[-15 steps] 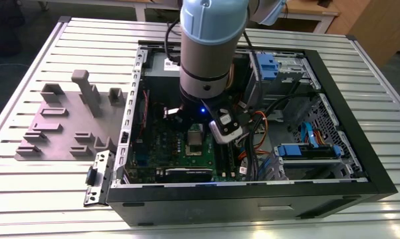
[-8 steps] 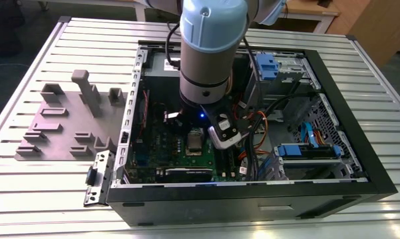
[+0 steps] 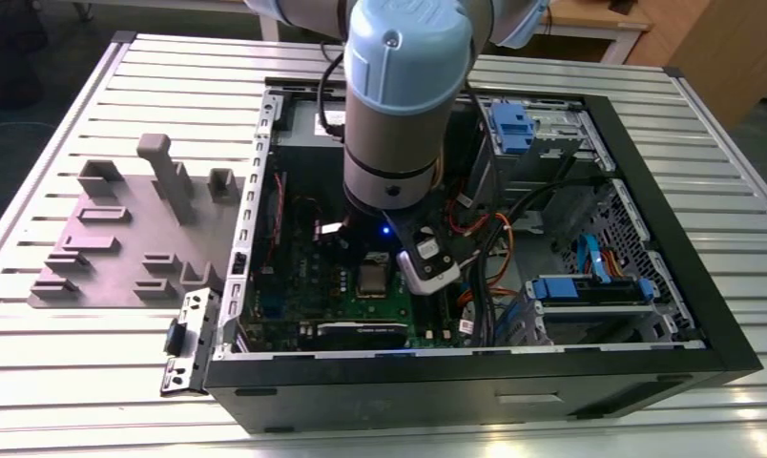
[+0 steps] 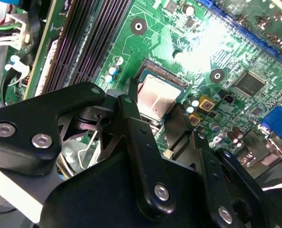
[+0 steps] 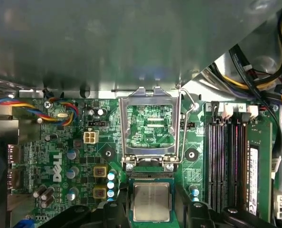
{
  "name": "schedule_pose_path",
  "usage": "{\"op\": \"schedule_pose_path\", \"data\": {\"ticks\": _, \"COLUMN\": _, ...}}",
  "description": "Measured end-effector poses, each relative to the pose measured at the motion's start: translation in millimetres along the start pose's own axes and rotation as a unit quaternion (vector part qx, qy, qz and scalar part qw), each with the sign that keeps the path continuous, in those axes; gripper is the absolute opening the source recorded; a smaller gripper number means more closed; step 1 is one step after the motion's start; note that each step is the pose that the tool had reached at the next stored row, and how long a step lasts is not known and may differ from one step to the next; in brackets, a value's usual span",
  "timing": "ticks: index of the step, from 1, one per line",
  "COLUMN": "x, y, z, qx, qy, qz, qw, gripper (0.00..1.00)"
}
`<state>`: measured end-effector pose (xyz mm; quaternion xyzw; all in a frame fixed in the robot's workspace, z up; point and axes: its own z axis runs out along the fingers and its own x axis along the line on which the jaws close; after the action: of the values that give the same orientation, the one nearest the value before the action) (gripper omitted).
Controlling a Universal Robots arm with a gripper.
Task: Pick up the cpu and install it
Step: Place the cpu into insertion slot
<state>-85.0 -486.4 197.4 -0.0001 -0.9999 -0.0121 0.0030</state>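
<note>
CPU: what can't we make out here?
Second wrist view: small silvery square cpu, one corner hidden behind the black gripper.
Both wrist views: whether it sits fully in the socket; its underside is hidden.
Exterior view: green board partly hidden by the pale blue-grey arm.

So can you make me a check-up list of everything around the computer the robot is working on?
Surface: slatted metal table, with the open computer case lying on it.
Job's things: the cpu is at the socket on the green board; the socket frame is flipped open.
Clutter: a grey holder plate beside the case, on the exterior view's left.
Grippers: the gripper is down at the cpu and grips it.
Cables: coloured wires and a yellow and black bundle inside the case, away from the socket.
Surroundings: wooden furniture behind the table.
</note>
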Motion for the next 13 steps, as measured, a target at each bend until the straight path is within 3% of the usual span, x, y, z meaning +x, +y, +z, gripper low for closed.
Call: {"op": "schedule_pose_path", "data": {"ticks": 13, "x": 0.1, "y": -2.7, "z": 4.2, "qx": -0.0001, "qy": -0.0003, "qz": 0.012, "qw": 0.99993, "gripper": 0.47}}
